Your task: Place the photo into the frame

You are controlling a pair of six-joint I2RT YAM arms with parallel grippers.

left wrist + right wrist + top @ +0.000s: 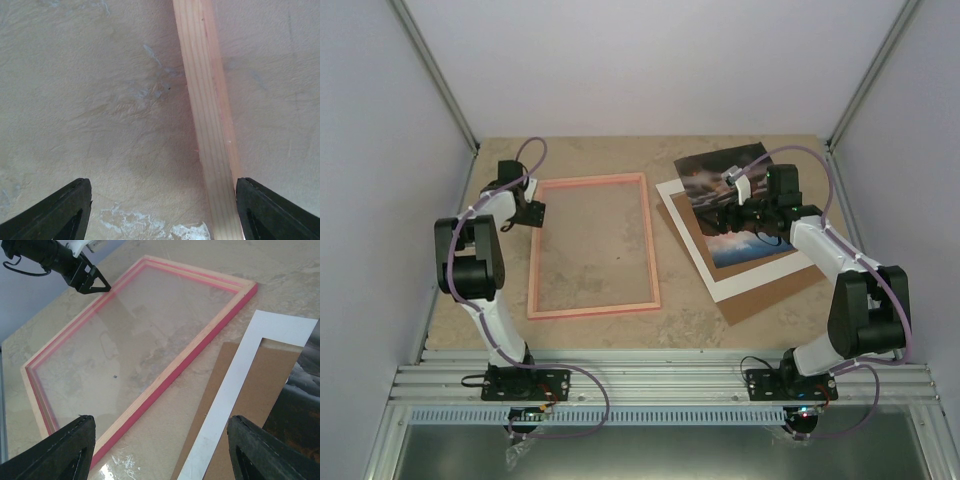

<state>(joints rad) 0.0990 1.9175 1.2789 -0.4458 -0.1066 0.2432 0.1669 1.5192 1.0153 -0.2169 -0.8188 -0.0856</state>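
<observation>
Currently, taking it left to right. Left gripper [163, 184] is hanging low over the table [580, 160], jaws spread wide and gripping nothing. One pale wooden rail of the frame [593, 308] is running just inside its right finger [270, 212]; whether that finger is touching the rail, I cannot tell. The frame is lying flat, paler back side up (pink is showing only along the outer and inner edges), glazing in place, so the recess is facing upward.

Right gripper [161, 420] is hovering over the photo [750, 250], jaws likewise parted and holding nothing. From its wrist view the frame is lying ahead and to its left, the white mat [235, 385] and brown backing board [272, 375] are lying ahead of its right finger, and the photo's dark edge is showing further right. The photo is resting on the mat, which is sitting on the backing board, all separate from the frame.

Progress, as I am judging it: nothing placed yet. Remaining: grasping the photo, carrying it leftward, laying it into the recess.
</observation>
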